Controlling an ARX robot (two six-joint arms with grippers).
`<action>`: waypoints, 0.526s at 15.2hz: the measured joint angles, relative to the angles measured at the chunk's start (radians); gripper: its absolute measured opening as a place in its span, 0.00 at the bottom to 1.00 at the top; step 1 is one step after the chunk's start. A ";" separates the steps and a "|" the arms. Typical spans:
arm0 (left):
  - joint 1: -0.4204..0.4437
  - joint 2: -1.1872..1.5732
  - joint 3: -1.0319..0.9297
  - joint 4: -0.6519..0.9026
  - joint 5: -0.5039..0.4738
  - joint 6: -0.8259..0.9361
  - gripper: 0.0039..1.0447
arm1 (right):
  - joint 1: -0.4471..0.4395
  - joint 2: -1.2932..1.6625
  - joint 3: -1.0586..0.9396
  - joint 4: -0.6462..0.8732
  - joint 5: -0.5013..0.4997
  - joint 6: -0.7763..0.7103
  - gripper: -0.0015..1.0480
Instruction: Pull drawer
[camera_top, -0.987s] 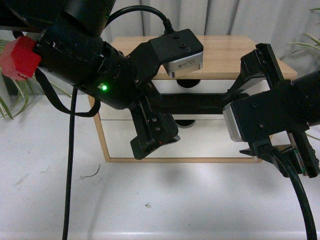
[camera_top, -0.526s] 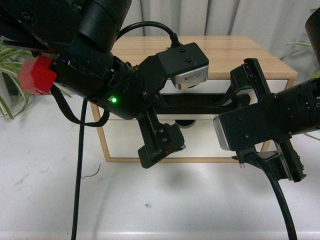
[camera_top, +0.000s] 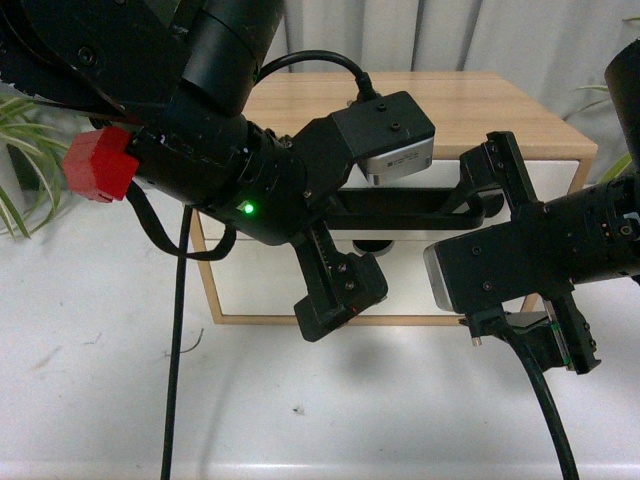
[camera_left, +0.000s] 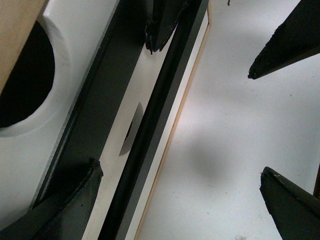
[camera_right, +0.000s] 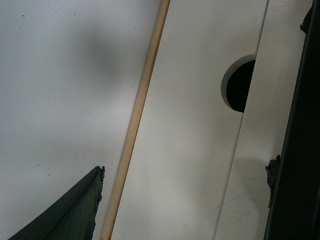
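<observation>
Centrally, white, black-handled drawer (camera_top: 552, 174)

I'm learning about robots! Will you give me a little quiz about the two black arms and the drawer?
1. True or false: the left pincer is squeezed shut.
2. What colour is the little light on the left arm? A red, B green, C blue.
3. Fill in: the long bar handle on the drawer is coloured ____.

Key
1. False. Its fingers are wide apart, with the bar handle between them.
2. B.
3. Black.
</observation>
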 joint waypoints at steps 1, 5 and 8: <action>-0.001 -0.002 -0.003 0.002 0.004 0.000 0.94 | 0.000 -0.007 -0.007 -0.002 0.003 0.004 0.94; -0.022 -0.014 -0.063 0.058 0.022 0.000 0.94 | -0.004 -0.047 -0.066 0.015 0.004 0.021 0.94; -0.031 -0.057 -0.126 0.081 0.040 0.000 0.94 | -0.006 -0.088 -0.116 0.008 0.003 0.017 0.94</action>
